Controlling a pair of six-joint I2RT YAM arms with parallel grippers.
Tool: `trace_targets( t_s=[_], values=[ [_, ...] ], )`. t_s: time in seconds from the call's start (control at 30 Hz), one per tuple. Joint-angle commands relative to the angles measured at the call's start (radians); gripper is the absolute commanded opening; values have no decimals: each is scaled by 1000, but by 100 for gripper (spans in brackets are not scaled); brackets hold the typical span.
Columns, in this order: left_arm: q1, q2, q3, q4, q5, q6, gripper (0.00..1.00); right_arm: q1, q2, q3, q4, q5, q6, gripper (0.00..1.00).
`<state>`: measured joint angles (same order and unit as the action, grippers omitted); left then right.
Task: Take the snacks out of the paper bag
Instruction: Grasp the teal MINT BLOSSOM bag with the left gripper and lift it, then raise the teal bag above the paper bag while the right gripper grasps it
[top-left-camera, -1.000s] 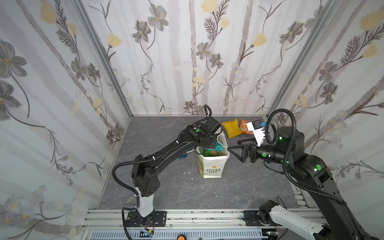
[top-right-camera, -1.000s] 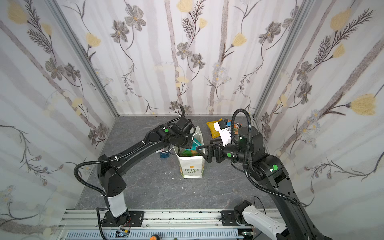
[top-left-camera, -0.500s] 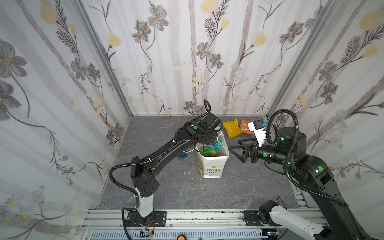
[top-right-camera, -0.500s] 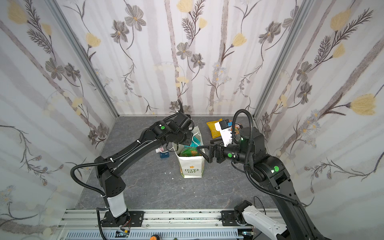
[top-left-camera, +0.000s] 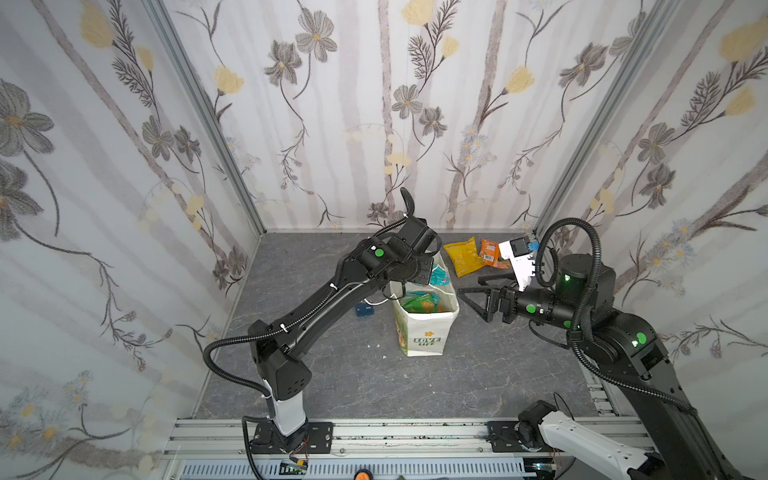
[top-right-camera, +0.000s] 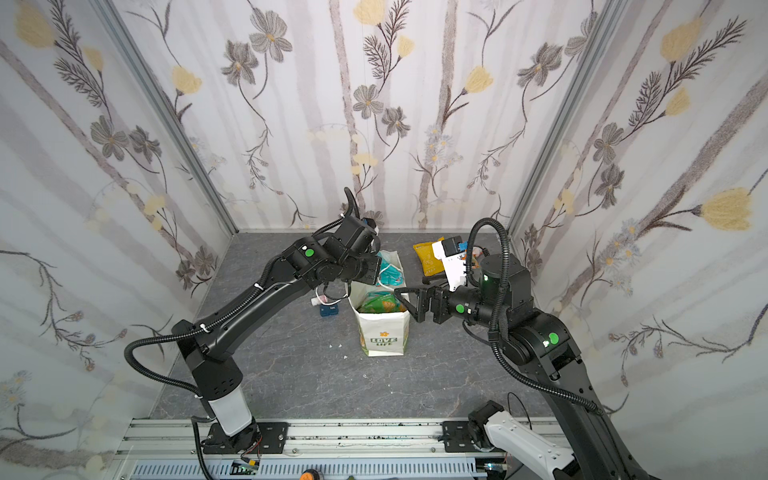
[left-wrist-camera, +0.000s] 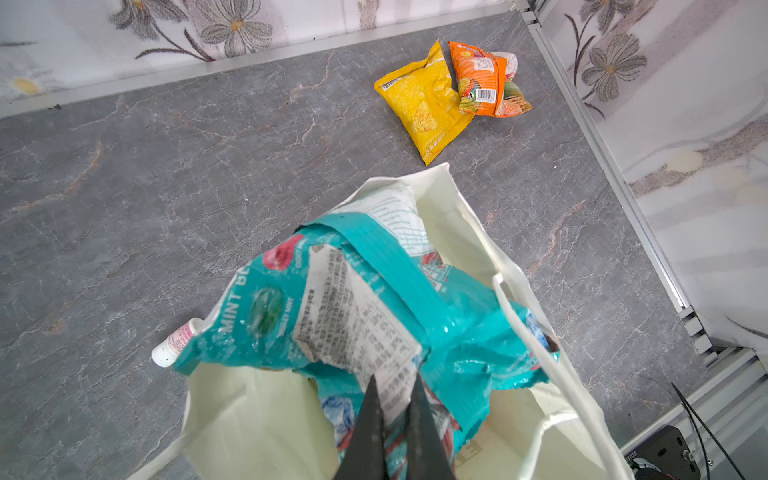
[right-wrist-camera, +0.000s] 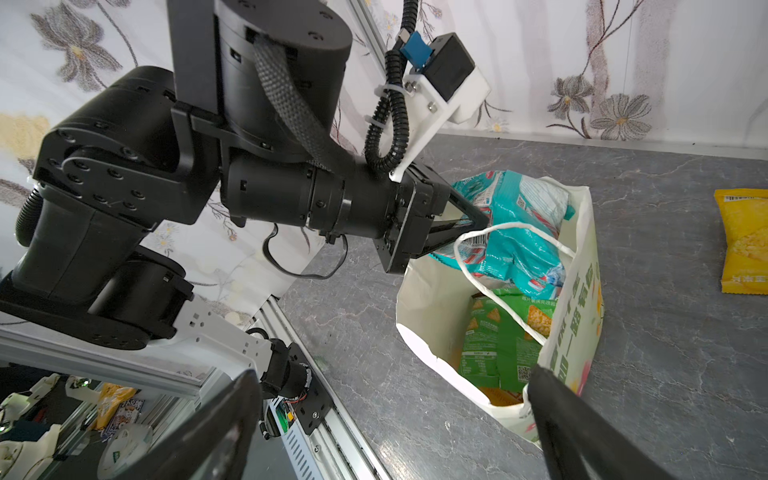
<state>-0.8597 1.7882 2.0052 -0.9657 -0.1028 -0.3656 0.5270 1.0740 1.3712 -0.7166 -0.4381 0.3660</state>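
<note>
Paper bag (top-left-camera: 424, 336) stands upright mid-table (top-left-camera: 332, 374), mouth open, "LOVE LIFE" face twd the near edge.

L gripper (left-wrist-camera: 395, 392) is clenched on a teal pkt (left-wrist-camera: 353, 316), pinching its crinkled edge btwn both fingers. Pkt hangs at the far end of the bag's mouth, mostly above the rim. Can't tell if its lower edge is clear of the bag. More teal foil is bunched under it; one pkt or two, can't tell. In the R wrist view a white cord handle (right-wrist-camera: 469, 249) loops across in front of the pkt.

Deeper inside the bag: green pkt (right-wrist-camera: 494, 332), standing against the wall.

R gripper (top-left-camera: 469, 296) hovers just right of the bag well above rim height, pointing left twd it, fingers spread wide, holding nothing. Not touching the rim.

On the table far-right of the bag: yellow pkt (top-left-camera: 463, 258) lying flat, orange pkt (top-left-camera: 489, 252) overlapping its right edge.

Left of the bag: small dark blue box (top-left-camera: 365, 309), plus a white tube (left-wrist-camera: 172, 347) w/ pink label lying on its side.
</note>
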Motion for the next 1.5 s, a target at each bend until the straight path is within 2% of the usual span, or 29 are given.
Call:
trace_targets(
  t_s=[0.0, 0.37, 0.57, 0.87, 1.0, 1.17, 1.47],
  values=[
    [-3, -15, 33, 5, -47, 21, 0, 1, 0, 0, 41, 10, 13, 99],
    [-7, 7, 175, -60, -111, 83, 0, 1, -8, 0, 47, 11, 20, 99],
    [-6, 36, 271, -97, -159, 123, 0, -1, -13, 2, 62, 53, 45, 99],
    [-19, 4, 330, -44, -107, 153, 0, -27, -17, -40, 216, 95, 186, 100],
    [-47, -31, 298, 30, -87, 193, 0, -64, -11, -68, 318, 61, 269, 99],
    [-75, -101, 194, 181, -41, 221, 0, -118, -14, -158, 522, -37, 423, 99],
    [-113, -202, 41, 390, -3, 253, 0, -144, 10, -286, 815, -112, 643, 97]
  ],
)
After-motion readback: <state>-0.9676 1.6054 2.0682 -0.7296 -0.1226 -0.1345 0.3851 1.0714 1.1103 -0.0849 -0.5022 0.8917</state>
